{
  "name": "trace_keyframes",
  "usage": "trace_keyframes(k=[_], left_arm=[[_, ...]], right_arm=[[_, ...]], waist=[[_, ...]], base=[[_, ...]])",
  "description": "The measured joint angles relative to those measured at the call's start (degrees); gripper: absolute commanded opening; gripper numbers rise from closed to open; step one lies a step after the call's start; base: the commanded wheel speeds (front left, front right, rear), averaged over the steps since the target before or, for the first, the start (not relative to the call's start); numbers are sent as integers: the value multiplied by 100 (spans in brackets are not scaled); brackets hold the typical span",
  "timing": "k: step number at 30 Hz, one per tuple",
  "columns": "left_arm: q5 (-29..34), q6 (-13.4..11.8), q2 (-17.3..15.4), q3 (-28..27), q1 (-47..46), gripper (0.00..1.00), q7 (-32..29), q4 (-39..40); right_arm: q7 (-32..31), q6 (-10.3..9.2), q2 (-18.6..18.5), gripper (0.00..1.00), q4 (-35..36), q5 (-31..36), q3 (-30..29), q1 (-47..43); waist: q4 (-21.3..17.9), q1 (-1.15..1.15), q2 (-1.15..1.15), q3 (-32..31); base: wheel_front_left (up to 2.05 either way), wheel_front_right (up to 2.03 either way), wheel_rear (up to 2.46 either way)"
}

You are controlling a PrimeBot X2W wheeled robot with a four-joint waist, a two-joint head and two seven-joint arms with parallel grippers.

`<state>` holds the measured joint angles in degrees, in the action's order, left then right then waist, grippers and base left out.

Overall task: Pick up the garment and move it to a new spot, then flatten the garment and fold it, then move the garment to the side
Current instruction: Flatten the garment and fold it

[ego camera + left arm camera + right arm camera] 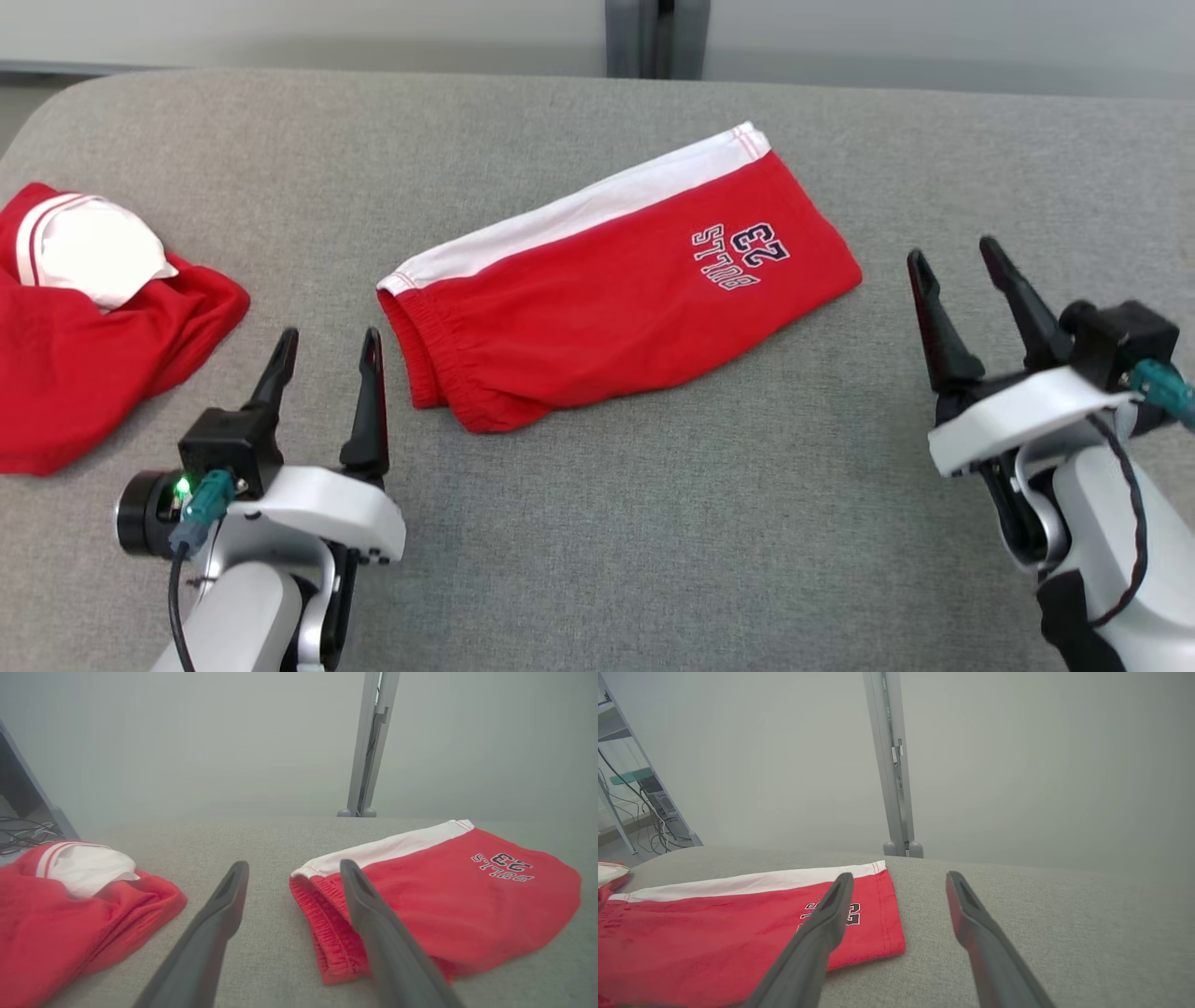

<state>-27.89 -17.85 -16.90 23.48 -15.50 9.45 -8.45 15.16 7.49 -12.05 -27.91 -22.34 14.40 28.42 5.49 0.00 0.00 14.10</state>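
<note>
Grey woven cloth over the tabletop (653,523), far edge running just in front of the grey post (656,37), far corner to the left of the post rounded off. Broad bare stretch nearer the robot than the post, between the two grippers. More bare cloth to the right of the post, right up to the far edge.

Red shorts (616,299) lying flat straight in front of the post, well short of the far edge, touched by neither gripper. Folded double along their length, white side band turned toward the post. Elastic waistband end pointing left of the post and toward the robot, hem end out to its right. Dark "BULLS 23" print near the hem, upside down in the head view. Soft creases near the waistband.

Nearer the robot and left of the post, left gripper (331,334), just beside the waistband end, jaws parted a moderate way, nothing between them. Far to the right of the post, right gripper (952,247), clear of the hem end, jaws likewise apart and empty.

Far left of the post, at the tabletop's left edge, crumpled second red garment (84,327), white part showing on top, well apart from the shorts.
</note>
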Motion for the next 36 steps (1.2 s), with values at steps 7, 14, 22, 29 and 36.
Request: trace_keyframes(k=[7, 14, 22, 29, 36], left_arm=[[74, -189, -133, 149, 395, 100, -302, 296], [74, -240, -176, 177, 453, 100, -416, 437], [75, -266, -181, 224, 452, 100, -447, 519], [76, -289, -183, 259, 410, 100, -471, 592], [110, -281, -122, 323, 260, 100, -435, 625]], right_arm=[[-178, 1, 73, 100, 193, 332, -188, -459], [-366, 0, 116, 100, 477, 432, -311, -611], [-523, 0, 155, 100, 669, 480, -407, -689], [-614, 0, 171, 100, 630, 481, -419, -528], [-768, 0, 71, 100, -52, 414, -143, 255]], waist=[[-55, 0, 0, -234], [-56, 0, 0, -255], [-26, 0, 0, -224], [28, 0, 0, -115], [185, 0, 0, 174]], base=[[0, 0, 0], [0, 0, 0], [0, 0, 0], [0, 0, 0], [0, 0, 0]])
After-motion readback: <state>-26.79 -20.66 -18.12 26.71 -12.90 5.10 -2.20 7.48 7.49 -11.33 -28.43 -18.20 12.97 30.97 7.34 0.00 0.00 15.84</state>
